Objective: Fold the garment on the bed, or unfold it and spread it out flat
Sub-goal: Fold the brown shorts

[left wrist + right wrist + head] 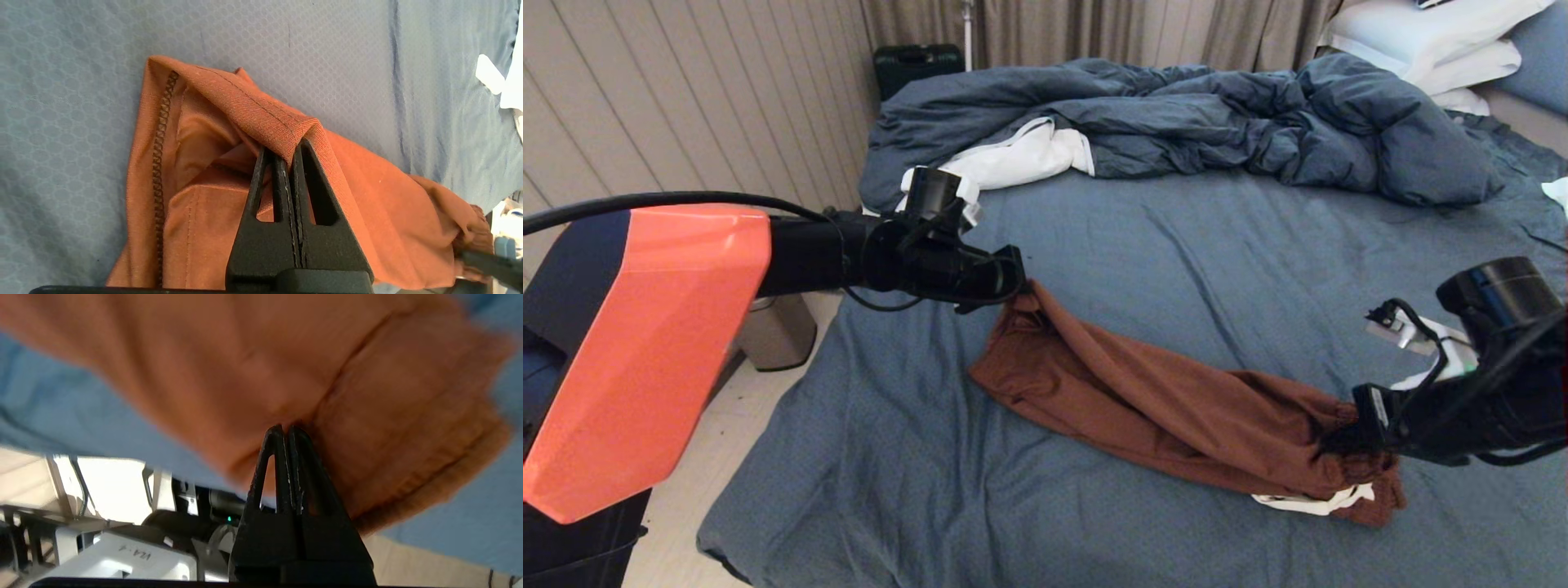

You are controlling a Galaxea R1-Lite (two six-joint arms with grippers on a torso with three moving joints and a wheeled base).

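Observation:
The rust-brown garment [1160,400] lies between my two grippers on the slate-blue bed [1176,245]. My left gripper [1017,282] is shut on a stitched hem fold at the garment's upper left end; in the left wrist view the hem [261,110] is pinched between the left gripper's closed jaws [291,149]. My right gripper [1347,433] is shut on the gathered waistband end at lower right; the right wrist view shows that gripper [287,430] biting into the brown cloth [367,416]. The white drawstring [1311,500] dangles below the waistband.
A rumpled dark-blue duvet [1217,122] with white lining [1021,159] lies across the far part of the bed. White pillows [1429,41] sit at the far right. A wall and a small bin [776,331] stand left of the bed, with bare floor beside the near left edge.

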